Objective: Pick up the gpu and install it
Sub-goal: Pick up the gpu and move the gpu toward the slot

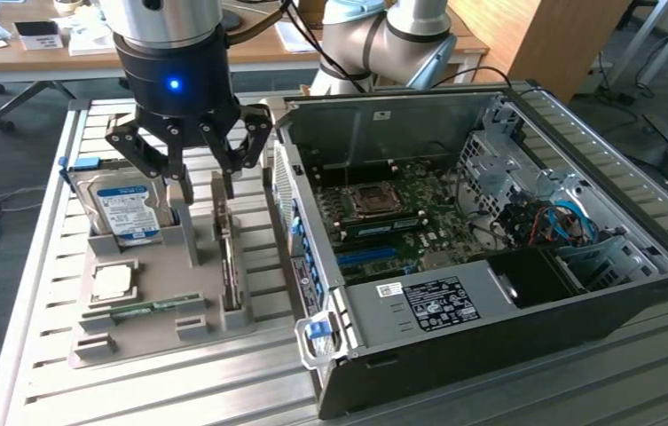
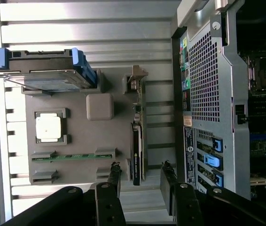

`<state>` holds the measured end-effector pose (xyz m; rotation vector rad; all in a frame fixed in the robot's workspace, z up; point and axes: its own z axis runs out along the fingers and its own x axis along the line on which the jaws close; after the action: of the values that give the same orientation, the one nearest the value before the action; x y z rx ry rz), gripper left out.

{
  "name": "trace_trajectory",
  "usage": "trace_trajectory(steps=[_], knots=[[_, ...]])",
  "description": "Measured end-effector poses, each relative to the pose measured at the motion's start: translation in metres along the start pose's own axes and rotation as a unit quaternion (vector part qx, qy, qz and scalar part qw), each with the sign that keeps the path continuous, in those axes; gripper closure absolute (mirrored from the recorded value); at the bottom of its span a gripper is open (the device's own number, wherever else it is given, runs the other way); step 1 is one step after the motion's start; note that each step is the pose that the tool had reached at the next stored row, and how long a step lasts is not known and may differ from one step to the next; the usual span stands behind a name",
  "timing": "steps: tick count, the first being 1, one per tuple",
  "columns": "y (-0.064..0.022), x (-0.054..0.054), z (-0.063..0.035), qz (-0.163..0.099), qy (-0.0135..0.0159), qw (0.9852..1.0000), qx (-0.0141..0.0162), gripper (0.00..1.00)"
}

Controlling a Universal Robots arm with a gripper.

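Note:
The gpu [image 1: 230, 257] stands on its edge in a slot of the grey holder tray [image 1: 156, 337], a thin green card with a black cooler face. In the wrist view the gpu [image 2: 137, 141] runs lengthwise, its silver bracket at the far end. My gripper [image 1: 201, 182] hangs open over the tray, above the gpu's near half and not touching it. From the wrist, the gripper [image 2: 141, 184] has its dark fingers [image 2: 114, 181] standing apart on either side of the card's line, with nothing between them.
On the tray are a hard drive [image 1: 127, 209] with a blue-white label, a processor [image 1: 113, 282] and a memory stick [image 1: 145, 309]. The open computer case [image 1: 488, 266] lies to the exterior view's right, its motherboard [image 1: 393, 222] exposed. All rests on a slatted metal table [image 1: 38, 266].

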<state>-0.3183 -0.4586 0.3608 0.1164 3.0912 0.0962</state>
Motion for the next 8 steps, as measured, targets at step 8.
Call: trace_trajectory(steps=[8], knots=[[-0.0002, 0.0002, 0.0039, 0.0, 0.0001, 1.0, -0.0002, 0.53]])
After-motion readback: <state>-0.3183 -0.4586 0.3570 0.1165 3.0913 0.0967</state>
